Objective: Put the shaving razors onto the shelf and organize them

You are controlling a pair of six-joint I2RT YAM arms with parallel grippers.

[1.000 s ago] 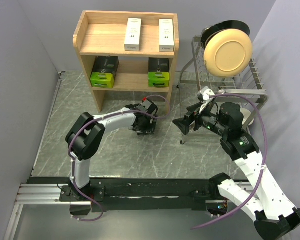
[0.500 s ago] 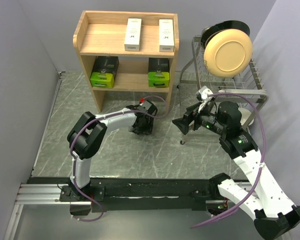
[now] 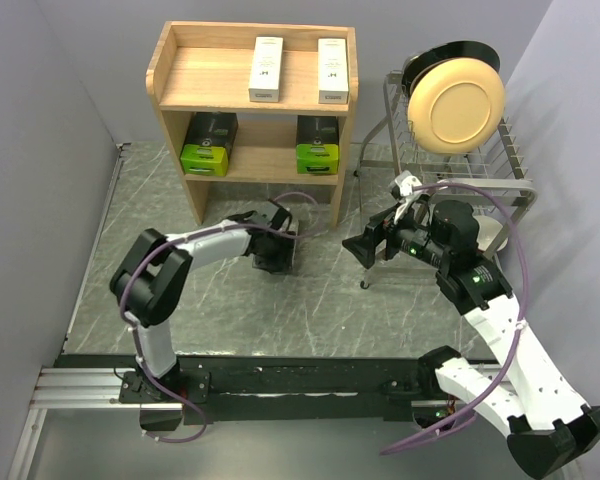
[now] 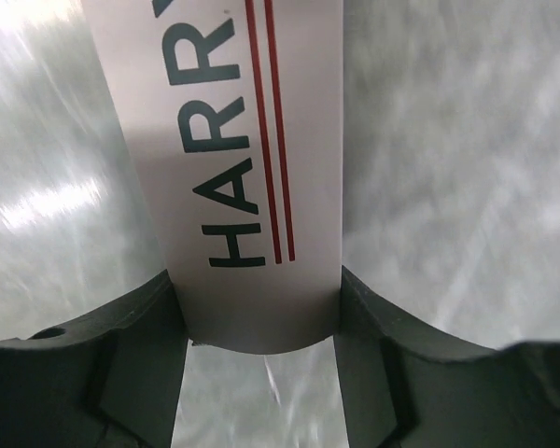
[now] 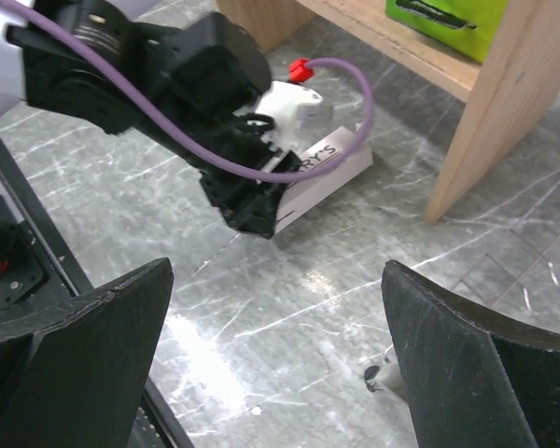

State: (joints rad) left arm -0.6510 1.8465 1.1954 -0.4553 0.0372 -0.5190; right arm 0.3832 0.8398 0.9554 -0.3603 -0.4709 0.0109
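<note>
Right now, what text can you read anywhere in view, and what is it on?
"HARR": dark letters beside two red lines on the white box, cut off at the frame edge in the left wrist view.
"RY'S": same box, right wrist view; the rest is hidden.
Two top boxes on the shelf: dark marks, too small to read.
Green packs: print too small to read.

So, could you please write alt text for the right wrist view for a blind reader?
The left gripper straddles a white razor box lying on the table beside the wooden shelf. A green pack sits on its lower tier; the open right gripper frames the foreground.
</note>
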